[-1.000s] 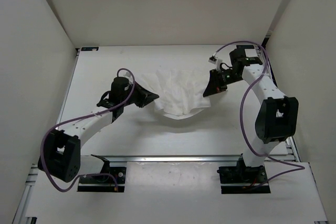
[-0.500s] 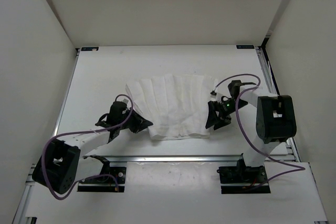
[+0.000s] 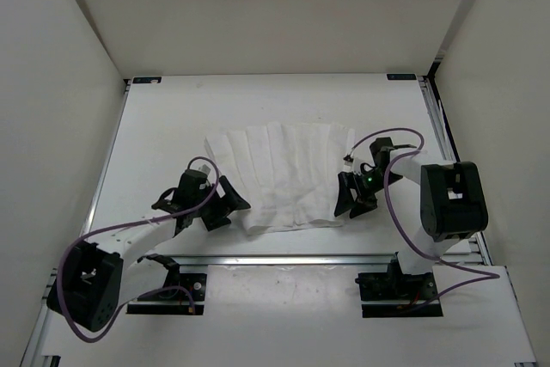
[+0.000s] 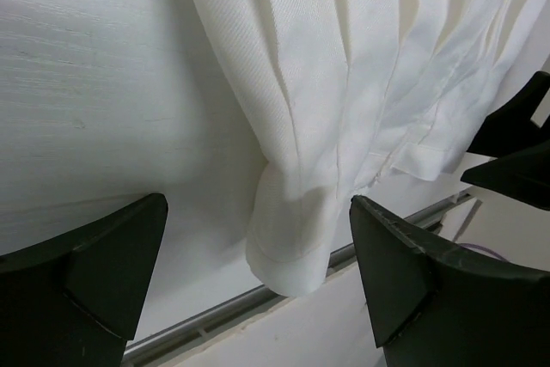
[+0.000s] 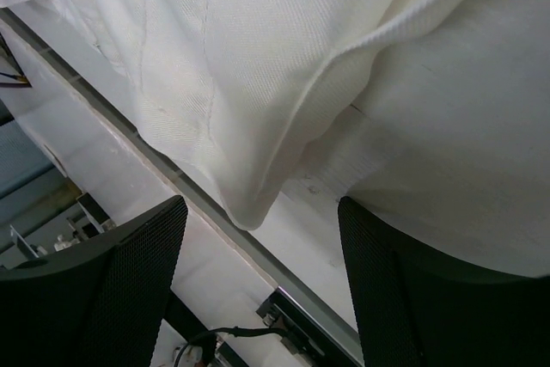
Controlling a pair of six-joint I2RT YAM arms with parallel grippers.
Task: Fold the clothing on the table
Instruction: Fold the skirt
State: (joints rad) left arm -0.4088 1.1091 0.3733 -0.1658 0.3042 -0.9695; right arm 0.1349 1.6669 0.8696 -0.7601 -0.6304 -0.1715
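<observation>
The clothing [image 3: 284, 174] lies spread on the table [image 3: 163, 118], a white pleated sheet with its near hem just short of the silver rail [image 3: 284, 258]. At its near-left corner sits my left gripper [image 3: 230, 211], open. In the left wrist view that rolled corner [image 4: 292, 238] hangs free between the wide-apart fingers [image 4: 103, 272] of the left gripper [image 4: 258, 277]. My right gripper [image 3: 348, 204] is open at the near-right corner. In the right wrist view the cloth's corner [image 5: 249, 199] rests loose ahead of the right gripper [image 5: 262, 290], touching neither finger.
White walls close in the table on the left, right and back. The arm bases [image 3: 168, 285] stand on the near side of the rail. Purple cables [image 3: 395, 204] loop beside each arm. Bare tabletop shows behind and to the left of the cloth.
Both arms carried the clothing toward the near edge and laid it out flat. Both grippers have opened and let go of its near corners, the left one last.
</observation>
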